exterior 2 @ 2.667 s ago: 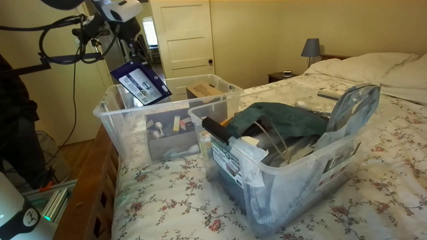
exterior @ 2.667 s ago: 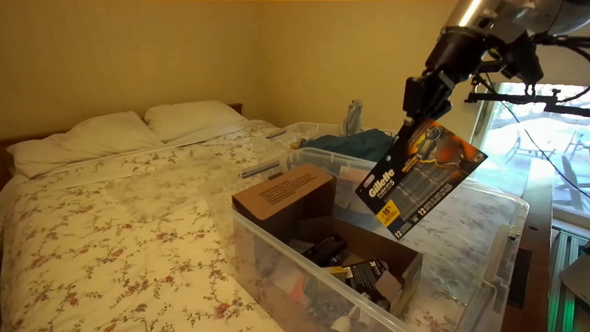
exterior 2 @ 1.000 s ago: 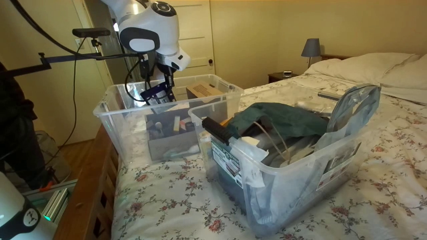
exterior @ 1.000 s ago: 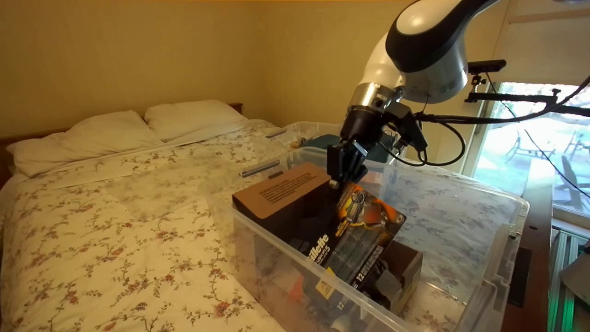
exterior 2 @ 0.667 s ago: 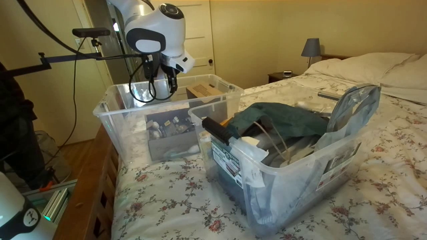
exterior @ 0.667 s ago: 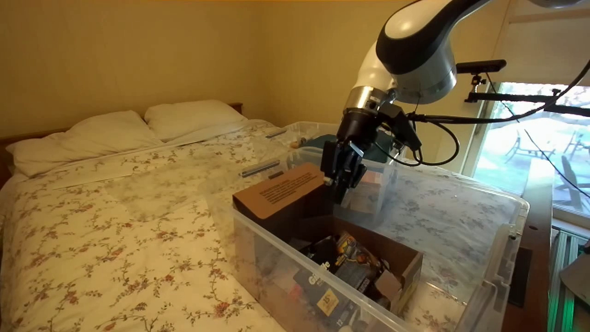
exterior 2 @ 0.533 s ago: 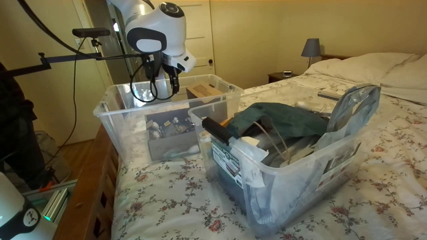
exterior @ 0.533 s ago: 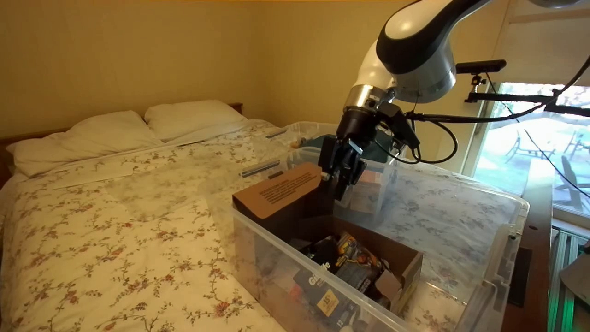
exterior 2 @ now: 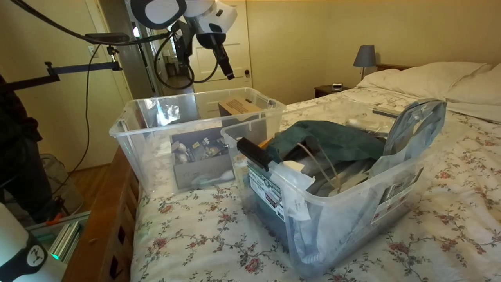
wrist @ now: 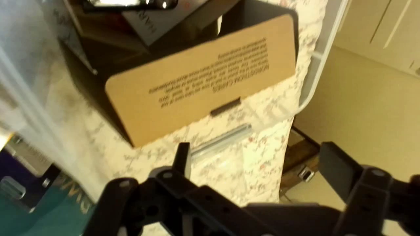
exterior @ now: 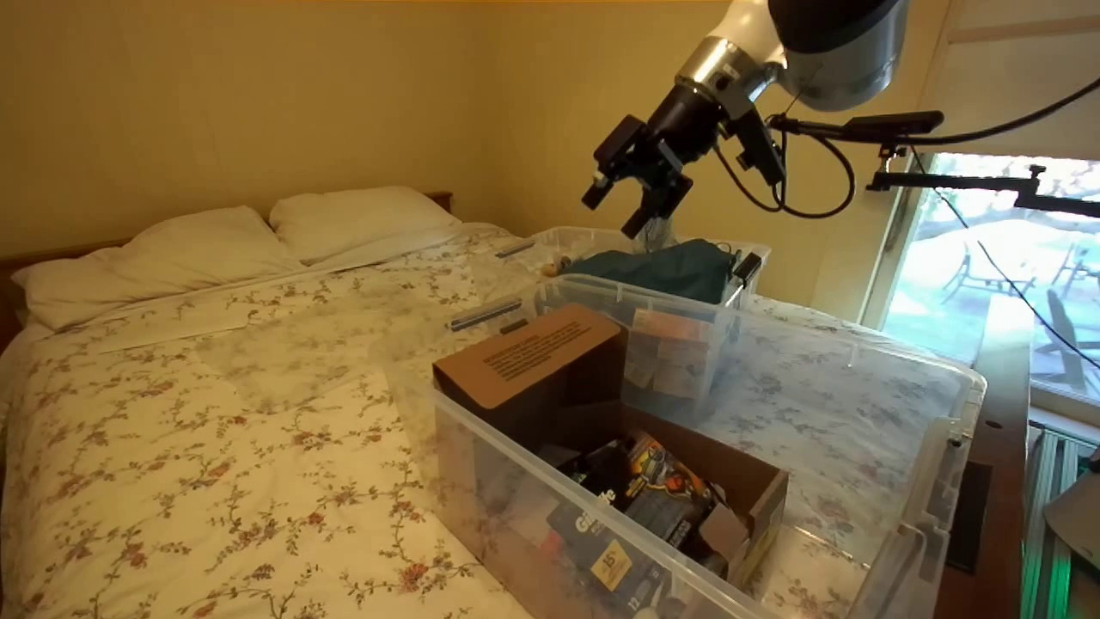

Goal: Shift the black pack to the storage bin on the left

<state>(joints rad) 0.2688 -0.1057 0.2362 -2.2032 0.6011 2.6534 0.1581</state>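
Observation:
The black pack, with orange artwork and a yellow sticker, lies tilted in the open cardboard box among other small items. Part of it is seen only through the cloudy plastic wall. That box stands inside the clear storage bin on the left, whose lid is off. My gripper is raised well above the bins, apart from the pack, its fingers spread wide. In the wrist view nothing sits between the fingertips of the gripper; the box flap with printed text shows ahead of it.
A second clear bin stands close by, holding green cloth and a grey bag. A dark purple package shows beside the cloth in the wrist view. Both bins rest on a flowered bedspread; a wooden bed rail runs alongside.
The pack, earlier hanging from my gripper over the bin, was lowered and let go into the cardboard box. Since then the gripper has risen and its fingers have spread wider.

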